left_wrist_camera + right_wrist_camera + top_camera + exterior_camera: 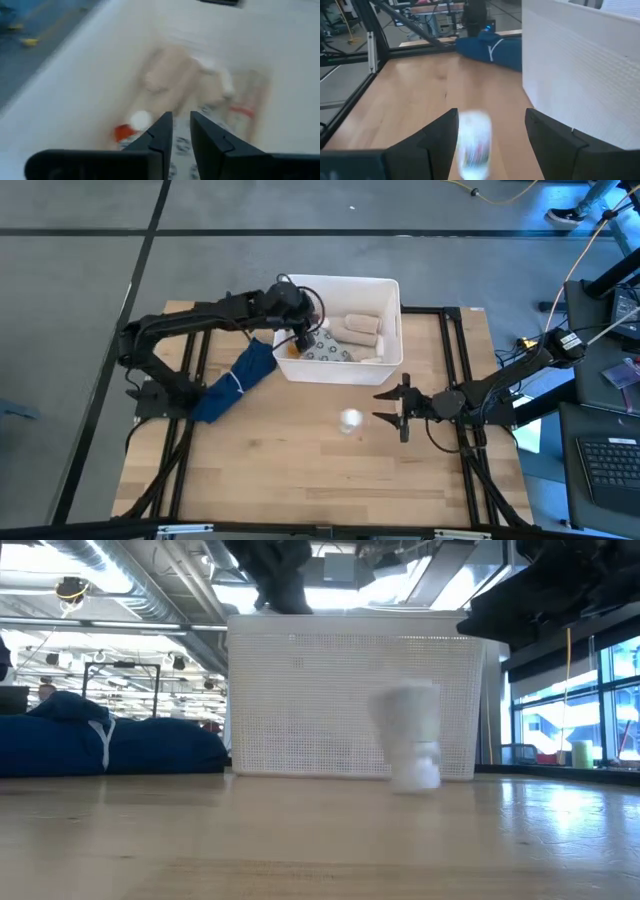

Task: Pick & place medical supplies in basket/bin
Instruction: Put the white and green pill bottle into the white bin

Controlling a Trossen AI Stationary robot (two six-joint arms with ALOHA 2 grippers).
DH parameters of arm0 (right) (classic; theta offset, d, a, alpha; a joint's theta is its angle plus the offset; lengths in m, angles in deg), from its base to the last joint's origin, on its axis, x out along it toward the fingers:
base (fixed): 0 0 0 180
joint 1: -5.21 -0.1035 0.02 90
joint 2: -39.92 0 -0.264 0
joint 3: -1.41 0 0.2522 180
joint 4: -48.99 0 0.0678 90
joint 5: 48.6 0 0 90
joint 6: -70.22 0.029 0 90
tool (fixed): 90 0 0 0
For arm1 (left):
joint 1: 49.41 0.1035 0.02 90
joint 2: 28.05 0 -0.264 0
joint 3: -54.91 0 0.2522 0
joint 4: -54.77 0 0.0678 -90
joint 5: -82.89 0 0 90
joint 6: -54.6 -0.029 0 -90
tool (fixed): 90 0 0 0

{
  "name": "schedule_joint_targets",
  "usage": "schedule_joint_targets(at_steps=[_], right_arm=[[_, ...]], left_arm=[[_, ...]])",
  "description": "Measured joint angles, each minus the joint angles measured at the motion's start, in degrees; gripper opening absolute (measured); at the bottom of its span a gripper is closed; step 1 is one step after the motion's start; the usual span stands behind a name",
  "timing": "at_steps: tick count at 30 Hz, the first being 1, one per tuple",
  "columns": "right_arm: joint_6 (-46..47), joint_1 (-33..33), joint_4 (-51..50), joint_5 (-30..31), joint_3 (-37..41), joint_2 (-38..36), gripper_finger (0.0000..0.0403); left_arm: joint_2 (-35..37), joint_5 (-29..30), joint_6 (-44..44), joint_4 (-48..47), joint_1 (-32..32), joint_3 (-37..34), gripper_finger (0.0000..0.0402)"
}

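Wooden desk (280,470) planks carry the white bin (392,330), which stands toward the far side at the middle. Inside the bin lie two beige rolls (358,328), a grey ring-patterned packet (327,352) and a small red bottle (124,132) (blurred in the left wrist view). One white bottle (349,420) remains outside the bin, on the bare desk in front of its near wall; in the low view it stands before the bin's perforated side.

Left gripper (303,338) is held over the bin at its left end, above the packet, with its fingers (161,135) set to a narrow gap and holding nothing. Right gripper (402,408) hovers well above the desk, near the white bottle, with fingers spread wide and empty; the bottle lies in line with the gap between them.

A blue cloth (238,380) with a white cord rests on the desk, touching the bin's left side.
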Motion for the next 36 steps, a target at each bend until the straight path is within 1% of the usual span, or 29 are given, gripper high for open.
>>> schedule_joint_targets(at_steps=[3,7,10,13,15,18,20,21,24,26,28,30,32,36], right_arm=[[0.2,0.8,0.0,0.0,0.0,0.0,0.0232],[2.6,0.9,-0.1,0.0,0.0,0.0,0.0232],[3.2,0.8,-0.1,0.0,0.0,0.6,0.0232],[3.4,0.8,-0.5,-0.3,0.0,1.5,0.0232],[4.5,0.8,-0.7,-0.5,0.0,1.6,0.0232],[5.7,0.7,-2.1,-3.5,-0.1,1.6,0.0232],[8.9,0.3,-7.2,-4.9,-1.7,1.6,0.0232],[11.7,0.2,-11.5,-5.0,-3.4,1.5,0.0232],[21.8,-0.9,-29.5,-5.0,-10.5,1.9,0.0232],[28.2,-2.1,-42.0,-5.1,-16.0,3.5,0.0232],[33.9,-3.2,-51.4,-5.2,-20.9,5.4,0.0232],[40.9,-3.9,-57.6,-5.7,-24.5,7.9,0.0232],[46.8,-4.3,-62.0,-6.6,-26.4,10.7,0.0232],[51.3,-4.4,-62.7,-6.6,-26.5,16.9,0.0232]], left_arm=[[-0.8,-6.5,-3.8,0.9,0.4,0.0,0.0055],[-0.9,-10.3,-7.5,2.8,-0.8,0.0,0.0063],[-0.3,-11.0,-11.0,4.8,-2.4,0.0,0.0085],[0.5,-12.4,-12.4,7.7,-4.4,0.1,0.0114],[0.4,-15.5,-12.4,8.8,-5.9,0.1,0.0135],[-0.2,-19.7,-14.8,9.1,-9.1,0.1,0.0165],[-1.5,-20.5,-15.9,9.3,-11.4,0.1,0.0182],[-2.3,-20.6,-15.9,9.3,-12.5,0.0,0.0190],[-5.5,-20.5,-16.0,11.3,-15.8,0.1,0.0209],[-8.1,-20.5,-16.0,12.7,-17.7,0.1,0.0218],[-11.0,-20.5,-16.1,14.8,-19.2,0.1,0.0223],[-14.0,-20.5,-16.3,17.5,-20.3,0.1,0.0223],[-17.0,-20.3,-16.4,20.5,-21.0,0.1,0.0222],[-21.9,-20.2,-17.3,22.4,-21.6,0.1,0.0220]])
